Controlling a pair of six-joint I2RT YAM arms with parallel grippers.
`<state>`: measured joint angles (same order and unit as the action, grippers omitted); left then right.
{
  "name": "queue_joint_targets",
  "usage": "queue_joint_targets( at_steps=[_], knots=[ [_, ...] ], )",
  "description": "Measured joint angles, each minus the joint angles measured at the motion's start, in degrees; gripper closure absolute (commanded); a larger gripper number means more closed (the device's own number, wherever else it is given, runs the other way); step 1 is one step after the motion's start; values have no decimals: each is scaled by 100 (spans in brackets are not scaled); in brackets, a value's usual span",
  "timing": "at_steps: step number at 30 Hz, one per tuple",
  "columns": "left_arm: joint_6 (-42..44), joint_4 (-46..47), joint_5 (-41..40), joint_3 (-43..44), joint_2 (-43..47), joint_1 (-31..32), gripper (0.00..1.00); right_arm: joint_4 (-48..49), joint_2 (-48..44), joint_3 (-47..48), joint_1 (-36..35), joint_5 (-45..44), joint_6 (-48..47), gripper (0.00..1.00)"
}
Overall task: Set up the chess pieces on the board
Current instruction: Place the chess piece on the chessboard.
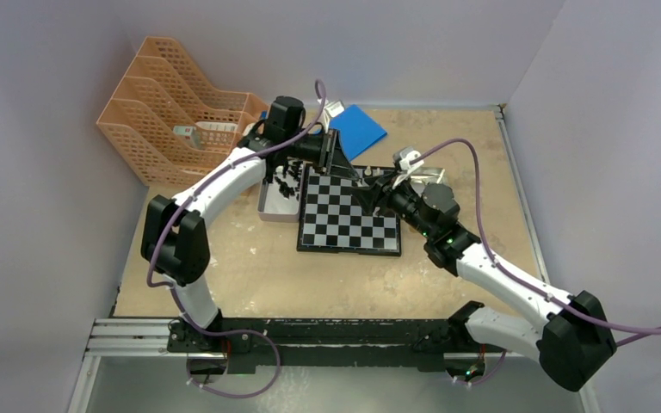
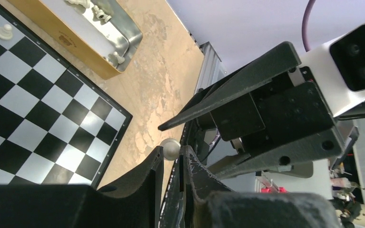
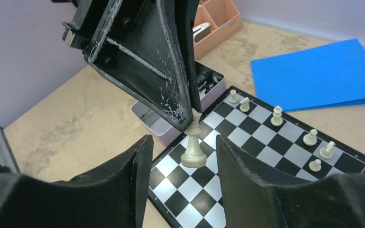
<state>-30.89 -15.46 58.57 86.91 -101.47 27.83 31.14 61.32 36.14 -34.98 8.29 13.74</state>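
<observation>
Right wrist view: I see my left gripper (image 3: 191, 114) clamped on the top of a tall cream-white chess piece (image 3: 194, 147), suspended above the black-and-white checked board (image 3: 261, 142). My right gripper (image 3: 183, 142) stands spread, its fingers flanking the piece without contact.

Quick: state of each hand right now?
Left hand: closed on a white piece.
Right hand: open, holding nothing.

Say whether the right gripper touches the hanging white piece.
Apart. Right wrist view: the white piece, pinched by the left gripper, hangs with board showing between it and both right fingers.
</observation>
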Motion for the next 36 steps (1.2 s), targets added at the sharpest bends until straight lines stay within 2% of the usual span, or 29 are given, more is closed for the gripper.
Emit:
queue_joint_targets(
  at_steps=[5,8,9,20,36],
  knots=[
    [319,219,-444,-17,13,129,94,-85,-210,-74,0,-319,317,28],
    [568,428,-754,-68,33,184,95,-243,-345,-114,0,-590,533,4],
    [651,481,-846,-74,33,190,95,-317,-411,-133,0,-686,616,2],
    [1888,1342,-2365,-304,-85,435,95,-1290,-1134,-175,0,-1534,1169,1],
    [2608,1628,-3648,245,-1432,483,96,-2017,-1810,-164,0,-2050,1456,1]
  ],
)
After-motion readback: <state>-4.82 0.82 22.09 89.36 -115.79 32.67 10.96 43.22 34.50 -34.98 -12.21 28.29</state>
